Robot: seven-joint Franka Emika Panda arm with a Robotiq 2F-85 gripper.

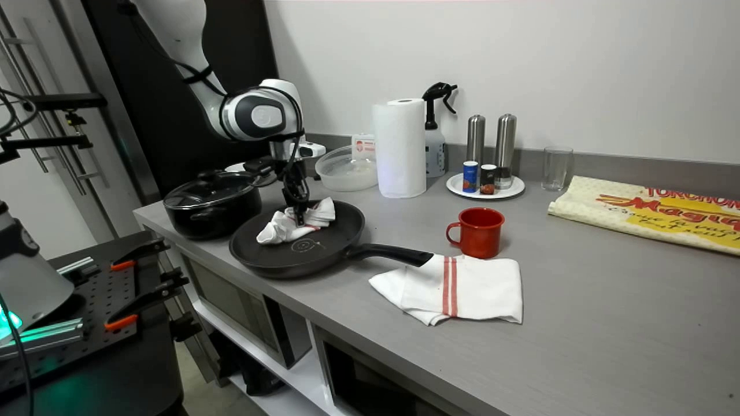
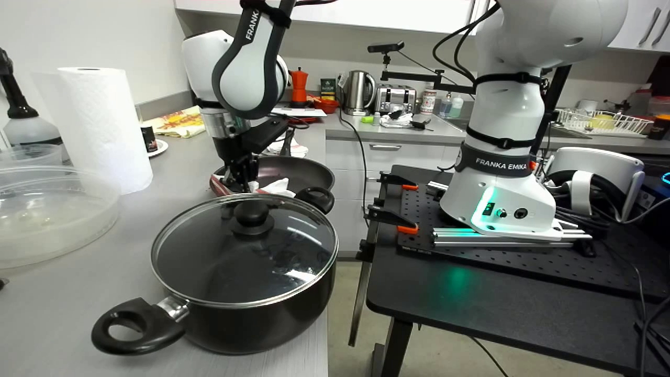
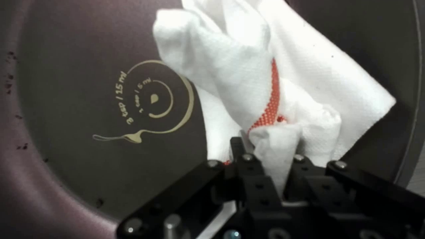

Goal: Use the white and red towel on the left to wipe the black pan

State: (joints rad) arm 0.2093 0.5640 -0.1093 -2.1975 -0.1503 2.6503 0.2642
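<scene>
A white towel with red stripes point(image 1: 281, 227) lies crumpled inside the black pan point(image 1: 342, 234). The towel also shows in an exterior view point(image 2: 277, 187), partly hidden behind a pot, and in the wrist view point(image 3: 219, 56). The pan's bare floor with printed rings shows in the wrist view point(image 3: 73, 122). My gripper point(image 1: 299, 218) points down into the pan. In the wrist view my gripper point(image 3: 265, 154) is shut on a bunched fold of the towel, which stands up between its fingers. The right fingertip is partly hidden by cloth. Some dark specks sit on the pan's side wall.
A lidded black pot point(image 1: 211, 211) stands close beside the pan. The pan's handle point(image 1: 393, 252) reaches toward a second folded white and red towel point(image 1: 485, 289) and a red mug point(image 1: 483, 233). A paper roll point(image 1: 400, 150) and plastic bowl point(image 1: 347, 171) stand behind.
</scene>
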